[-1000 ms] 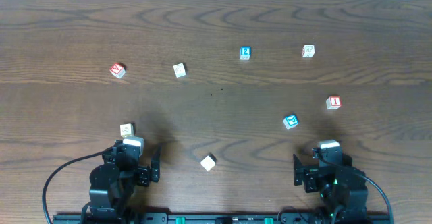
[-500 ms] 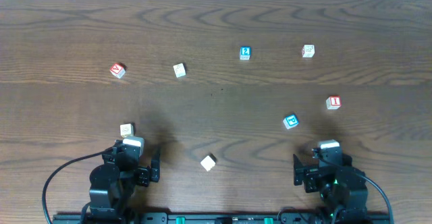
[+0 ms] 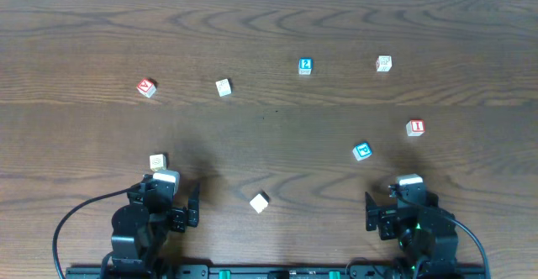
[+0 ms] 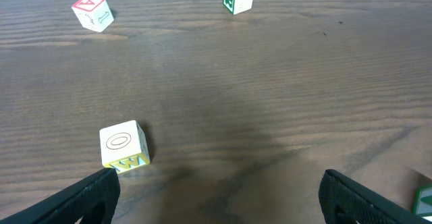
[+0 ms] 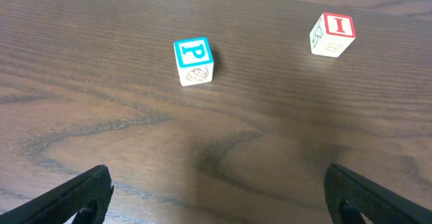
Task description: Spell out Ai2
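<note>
The white cube with a red "A" point(image 3: 146, 87) lies far left on the wooden table; it also shows in the left wrist view point(image 4: 91, 11). The blue "2" cube point(image 3: 305, 65) lies far centre. The white cube with a red "I" point(image 3: 414, 128) lies right, and shows in the right wrist view point(image 5: 333, 34). My left gripper point(image 3: 164, 197) is open and empty at the near left edge point(image 4: 219, 207). My right gripper point(image 3: 395, 203) is open and empty at the near right edge point(image 5: 219, 204). Neither touches a cube.
A blue "P" cube point(image 3: 361, 151) lies ahead of my right gripper point(image 5: 194, 61). A cream "O" cube point(image 3: 157, 161) sits just ahead of my left gripper point(image 4: 123, 145). Other cream cubes lie on the table point(image 3: 223, 86), point(image 3: 383, 63), point(image 3: 260, 201).
</note>
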`<state>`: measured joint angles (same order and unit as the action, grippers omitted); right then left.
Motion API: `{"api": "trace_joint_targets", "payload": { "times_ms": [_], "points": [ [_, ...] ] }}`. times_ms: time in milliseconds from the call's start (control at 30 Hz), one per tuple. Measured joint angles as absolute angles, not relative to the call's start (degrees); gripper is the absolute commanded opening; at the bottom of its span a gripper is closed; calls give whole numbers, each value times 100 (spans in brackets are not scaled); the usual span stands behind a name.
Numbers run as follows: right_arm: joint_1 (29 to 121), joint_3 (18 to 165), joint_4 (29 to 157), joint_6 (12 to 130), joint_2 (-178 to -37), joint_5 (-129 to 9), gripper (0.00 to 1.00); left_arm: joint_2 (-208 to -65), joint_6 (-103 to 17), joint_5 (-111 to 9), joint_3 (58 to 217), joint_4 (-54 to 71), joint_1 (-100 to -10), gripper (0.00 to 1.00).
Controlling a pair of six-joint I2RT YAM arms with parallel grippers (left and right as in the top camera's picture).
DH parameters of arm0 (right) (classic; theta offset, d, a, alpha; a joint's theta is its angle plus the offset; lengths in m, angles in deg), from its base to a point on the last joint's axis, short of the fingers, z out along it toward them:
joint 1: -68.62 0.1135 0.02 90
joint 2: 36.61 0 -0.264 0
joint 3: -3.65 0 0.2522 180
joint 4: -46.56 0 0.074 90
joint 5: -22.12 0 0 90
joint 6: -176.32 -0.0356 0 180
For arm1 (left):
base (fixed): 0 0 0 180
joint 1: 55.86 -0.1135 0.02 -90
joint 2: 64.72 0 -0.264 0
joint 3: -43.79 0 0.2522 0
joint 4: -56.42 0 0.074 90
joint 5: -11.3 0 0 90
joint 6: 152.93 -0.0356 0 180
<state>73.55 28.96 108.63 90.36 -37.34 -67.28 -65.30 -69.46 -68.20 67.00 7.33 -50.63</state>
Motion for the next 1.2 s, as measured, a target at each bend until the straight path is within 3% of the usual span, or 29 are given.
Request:
{"api": "trace_joint_targets", "payload": {
  "times_ms": [933,1200],
  "points": [
    [7353,2881,10643,9055,-3734,-6811,99,-6530,-6946,-6820,6700,735,-5063,95],
    [7335,2856,9423,8118,-3734,-5327,99,-6530,-6946,-6820,6700,733,-5063,95]
  ]
}}
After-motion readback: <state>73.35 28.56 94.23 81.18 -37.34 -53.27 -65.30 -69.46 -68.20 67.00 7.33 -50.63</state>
